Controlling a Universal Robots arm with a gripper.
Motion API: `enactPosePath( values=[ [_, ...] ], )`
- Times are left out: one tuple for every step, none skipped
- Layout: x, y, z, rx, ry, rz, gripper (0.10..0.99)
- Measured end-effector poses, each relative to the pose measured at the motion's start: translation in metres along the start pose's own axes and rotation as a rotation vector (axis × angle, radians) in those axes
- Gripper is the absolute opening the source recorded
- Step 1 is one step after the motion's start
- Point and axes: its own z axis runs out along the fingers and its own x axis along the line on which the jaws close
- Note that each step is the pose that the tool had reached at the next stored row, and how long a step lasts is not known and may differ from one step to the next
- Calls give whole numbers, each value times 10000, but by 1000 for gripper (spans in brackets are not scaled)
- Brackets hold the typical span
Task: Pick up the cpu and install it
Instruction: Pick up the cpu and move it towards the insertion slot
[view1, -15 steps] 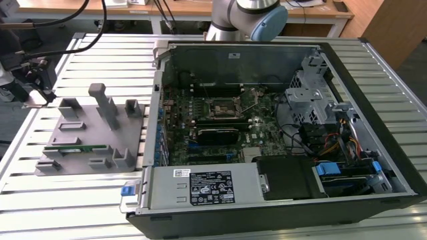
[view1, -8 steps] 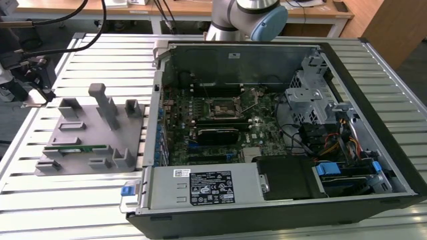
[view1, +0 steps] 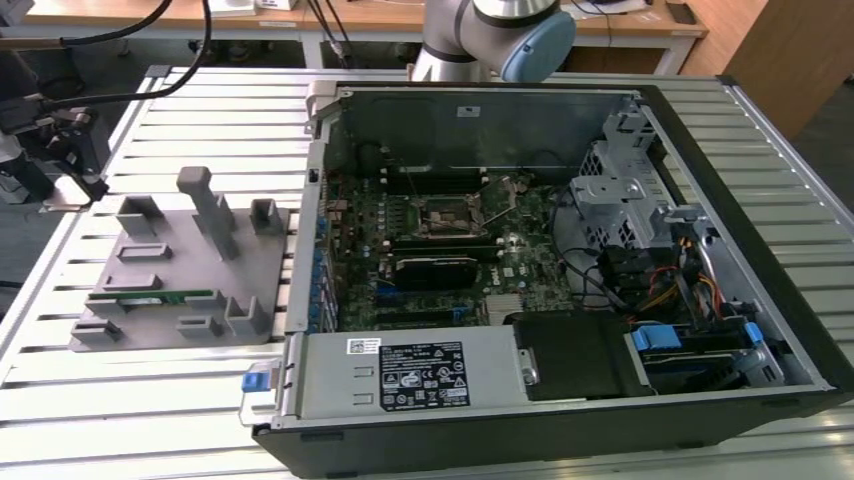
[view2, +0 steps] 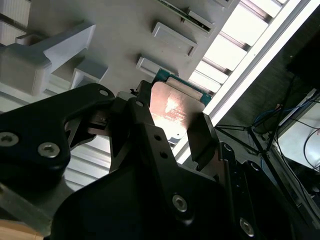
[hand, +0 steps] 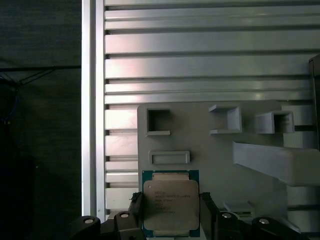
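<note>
Slatted aluminium worktop (hand: 200, 65) under everything, with dark floor past its edge.

Closest in, both wrist views show the gripper (hand: 171, 212) with its fingers (hand: 136, 207) pressed against two opposite edges of the cpu (hand: 170, 200). As far as I can tell they're clamped on it, not just parked beside it. The chip sits flat between them, silvery lid facing the first wrist camera and green board edge peeking out around it. It hangs off the far-left corner of the grey holder plate (hand: 210, 160). Whether it's lifted clear or just resting there, I can't say.

Handling-wise, I'd guess it's light and rigid, but the lid looks slick and the underside contacts are the delicate bit. Edge grip like this seems the right call, with no squeezing across the faces and no tilt.

Just beyond the chip on the plate are a shallow rectangular frame (hand: 169, 158), a square pocket (hand: 159, 121) and a chunky sloped tower (hand: 280, 162) off to one side. The green memory stick (view1: 154, 297) lies in its slot on that plate.

Farther off, toward the exterior view's right, is the open PC case (view1: 787, 300). The cpu socket (view1: 447, 213) is mid-motherboard and looks open. A black block (view1: 434, 270) sits just beside it, and the case walls, the metal drive cage (view1: 621, 180) and a cable bundle (view1: 627, 270) crowd that area, so it's a tight spot to reach into.
</note>
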Motion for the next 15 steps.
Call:
enactPosePath(
  values=[
    [0, 1, -9, 1, 0, 0, 537],
    [0, 1, -17, 0, 0, 0, 537],
    [0, 1, -25, 0, 0, 0, 537],
    [1, 2, -31, 0, -1, 0, 537],
    [0, 2, -36, -1, -2, 0, 537],
    [1, 3, -41, -1, -1, 0, 537],
    [1, 3, -46, 0, 0, 0, 537],
    [1, 3, -51, 0, 0, 0, 537],
    [1, 3, -55, 0, -1, 0, 537],
    [1, 4, -59, 0, 0, 0, 537],
    [1, 4, -64, 0, 0, 0, 537],
    [1, 4, -68, 0, 0, 0, 537],
    [1, 5, -72, 0, 0, 0, 537],
    [1, 5, -76, 0, 0, 0, 537],
    [1, 5, -80, 0, -1, 0, 537]
  ],
)
